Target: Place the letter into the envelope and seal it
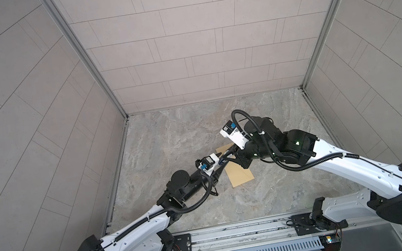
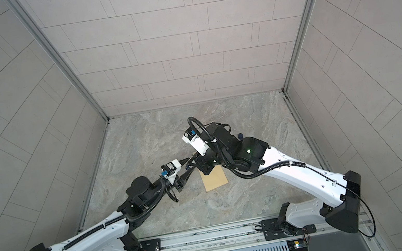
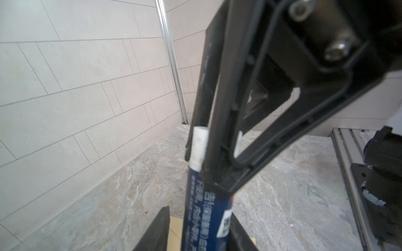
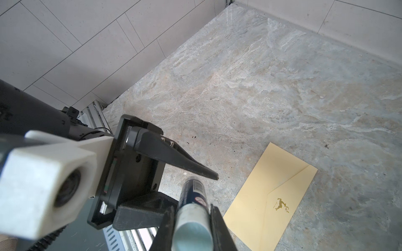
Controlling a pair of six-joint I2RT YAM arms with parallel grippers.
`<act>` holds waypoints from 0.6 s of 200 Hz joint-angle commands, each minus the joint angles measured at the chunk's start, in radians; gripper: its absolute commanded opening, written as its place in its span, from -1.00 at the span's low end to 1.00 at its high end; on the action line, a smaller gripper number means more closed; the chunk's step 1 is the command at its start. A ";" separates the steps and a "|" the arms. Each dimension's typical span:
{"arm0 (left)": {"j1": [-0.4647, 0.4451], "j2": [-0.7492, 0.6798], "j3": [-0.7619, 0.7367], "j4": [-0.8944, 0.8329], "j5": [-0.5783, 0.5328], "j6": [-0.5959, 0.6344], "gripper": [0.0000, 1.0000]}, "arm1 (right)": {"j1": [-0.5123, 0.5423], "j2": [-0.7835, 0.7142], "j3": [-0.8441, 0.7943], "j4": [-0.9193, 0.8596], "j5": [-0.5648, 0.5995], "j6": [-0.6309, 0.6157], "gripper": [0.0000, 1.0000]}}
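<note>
The right end effector (image 4: 191,219) pinches the pale end of a glue stick (image 4: 191,192). The stick's long axis runs straight from there to the left end effector (image 3: 200,214). The left fingers stand spread on either side of the blue barrel, with a sliver of gap showing on one side, so they are not clamped on it. The envelope (image 4: 261,195) lies flat on the bench (image 4: 261,87), below this meeting point and off toward the right arm's side. In both top views its long axis runs away from the robot's base, leaning slightly left. The right wrist hangs over its far half, and the left end effector sits by its left long edge, so the right arm is the nearer. The flap (image 4: 291,195), which carries a small gold deer (image 4: 281,204), lies folded down; whether it is stuck I cannot tell. The letter shows in no view and is probably already inside. The coming move likely turns on the stick's axis first, then on bringing its tip down and rightward to the flap.
</note>
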 commanded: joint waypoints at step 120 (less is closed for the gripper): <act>-0.005 0.010 0.011 0.023 0.015 0.004 -1.00 | -0.166 -0.087 0.012 -0.056 0.092 -0.087 0.32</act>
